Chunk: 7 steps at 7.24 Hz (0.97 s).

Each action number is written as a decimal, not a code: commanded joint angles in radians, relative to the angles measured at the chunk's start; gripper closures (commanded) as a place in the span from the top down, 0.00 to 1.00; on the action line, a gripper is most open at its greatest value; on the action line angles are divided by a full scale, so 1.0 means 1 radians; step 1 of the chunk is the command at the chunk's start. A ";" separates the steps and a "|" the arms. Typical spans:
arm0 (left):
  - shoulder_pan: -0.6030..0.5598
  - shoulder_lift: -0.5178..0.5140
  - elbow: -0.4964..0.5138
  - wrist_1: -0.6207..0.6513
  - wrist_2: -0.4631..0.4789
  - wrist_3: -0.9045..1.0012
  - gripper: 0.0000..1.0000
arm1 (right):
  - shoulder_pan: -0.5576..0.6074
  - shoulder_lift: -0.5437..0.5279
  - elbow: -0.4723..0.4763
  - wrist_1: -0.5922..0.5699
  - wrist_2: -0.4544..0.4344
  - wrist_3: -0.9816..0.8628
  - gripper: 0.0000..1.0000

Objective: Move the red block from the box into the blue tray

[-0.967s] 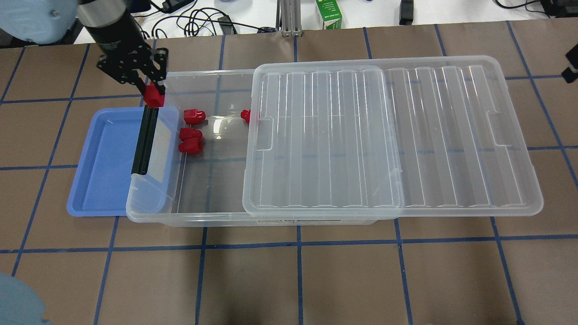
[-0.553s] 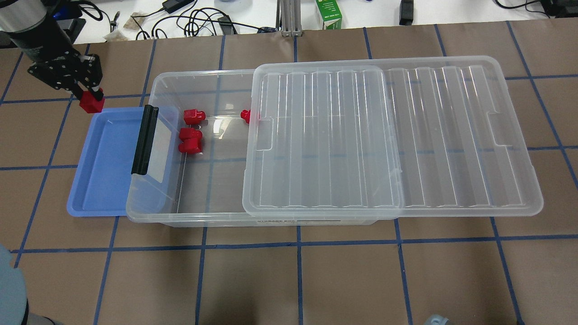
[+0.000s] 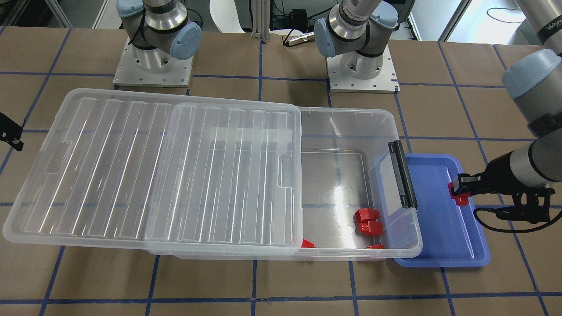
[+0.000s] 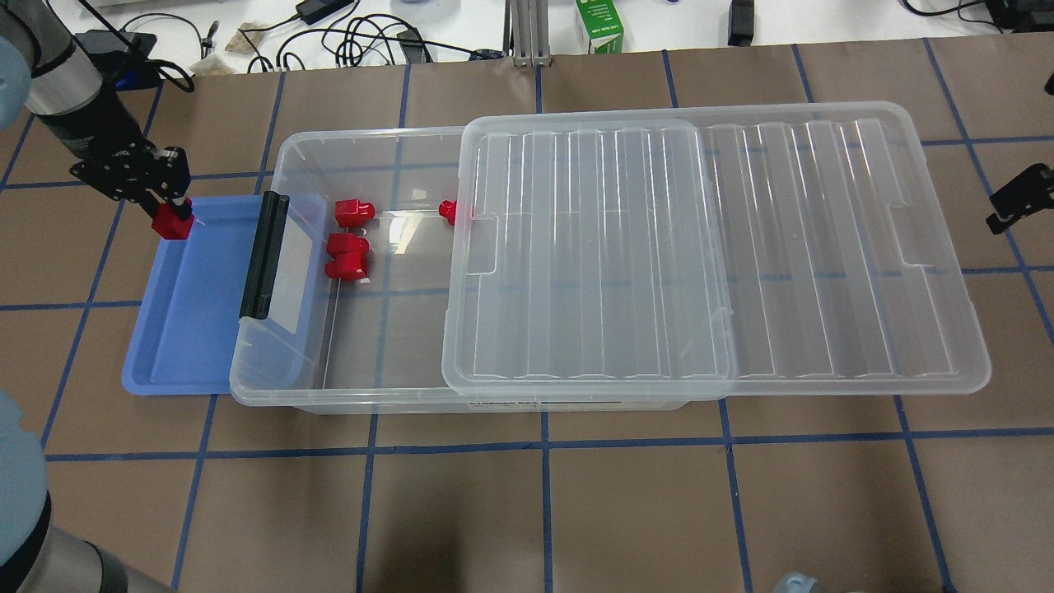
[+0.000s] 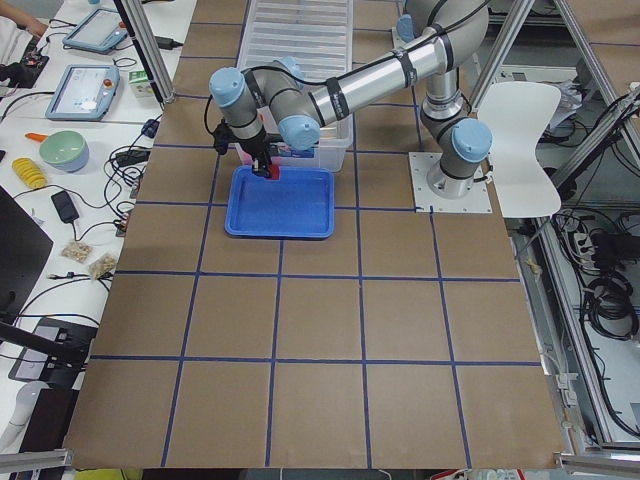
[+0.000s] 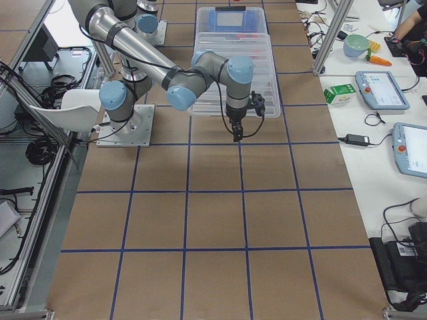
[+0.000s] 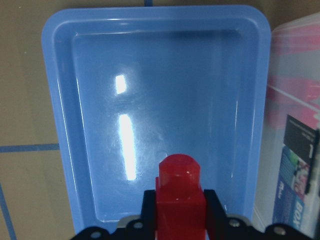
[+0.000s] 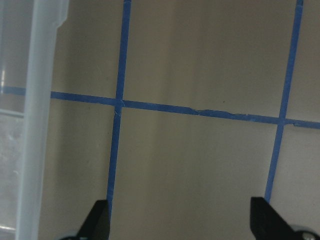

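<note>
My left gripper (image 4: 170, 212) is shut on a red block (image 4: 172, 223) and holds it well above the far left corner of the blue tray (image 4: 189, 321). The left wrist view shows the block (image 7: 179, 197) between the fingers, over the tray's floor (image 7: 160, 90). In the front view the block (image 3: 458, 194) hangs over the tray (image 3: 443, 228). The box (image 4: 370, 387) stands open at its left end, its lid (image 4: 659, 247) slid to the right. Several red blocks (image 4: 347, 245) lie inside it. My right gripper (image 4: 1019, 196) is open and empty, right of the lid.
The box's end with the black latch bar (image 4: 263, 255) overlaps the tray's right part. One red block (image 4: 448, 212) lies half under the lid's edge. A green carton (image 4: 599, 26) and cables (image 4: 362, 41) lie beyond the table's far edge.
My left gripper carried the red block left from the box's end, then lowered it over the tray's far left corner. The right gripper moved down a fair way.
</note>
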 commanded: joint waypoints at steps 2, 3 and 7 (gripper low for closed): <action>0.018 -0.097 -0.068 0.093 -0.004 -0.012 0.00 | 0.061 -0.008 0.027 -0.012 0.002 0.125 1.00; 0.020 -0.117 -0.092 0.128 -0.004 0.000 0.00 | 0.084 -0.008 0.027 -0.010 0.005 0.177 1.00; 0.023 -0.150 -0.112 0.143 -0.002 -0.012 0.12 | 0.213 -0.008 0.027 -0.021 0.003 0.375 1.00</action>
